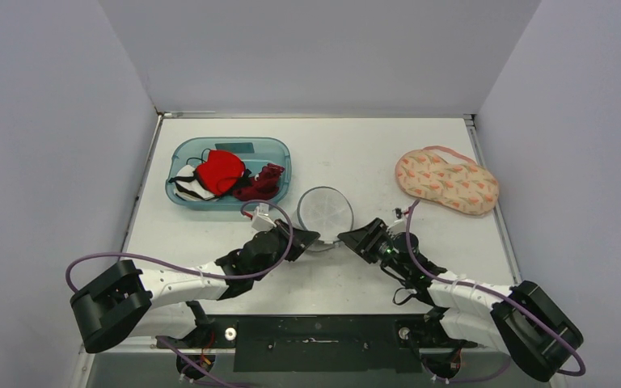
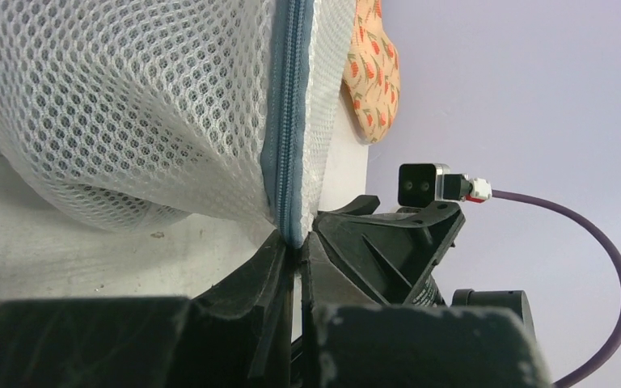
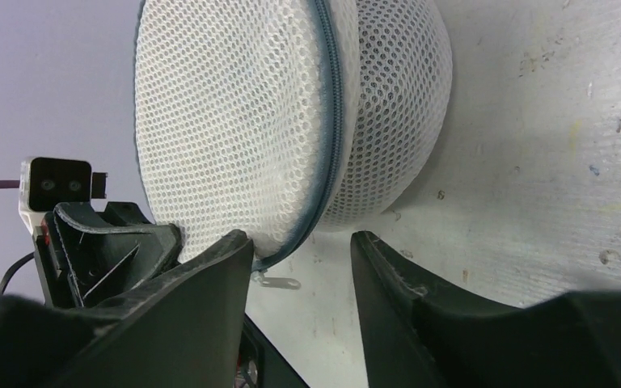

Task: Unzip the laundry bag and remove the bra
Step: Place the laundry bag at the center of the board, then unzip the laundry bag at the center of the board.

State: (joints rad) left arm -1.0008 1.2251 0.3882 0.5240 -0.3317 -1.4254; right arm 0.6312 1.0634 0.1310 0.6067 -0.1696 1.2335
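Observation:
The round white mesh laundry bag (image 1: 325,210) lies at the table's middle, its grey-blue zipper (image 3: 331,121) closed along the seam. My left gripper (image 1: 311,239) is shut on the bag's near edge, pinching the zipper seam (image 2: 287,121) between its fingertips (image 2: 297,242). My right gripper (image 1: 349,239) is open just right of it; its left finger (image 3: 210,275) touches the mesh. The small metal zipper pull (image 3: 279,282) hangs from the zipper between its fingers. A peach flower-printed bra (image 1: 446,179) lies on the table at the far right, outside the bag.
A blue plastic bin (image 1: 184,153) at the back left holds red, white and dark red garments (image 1: 220,170). The table (image 1: 356,145) has walls at the back and on both sides. The arms' purple cables (image 1: 170,263) trail near the front edge.

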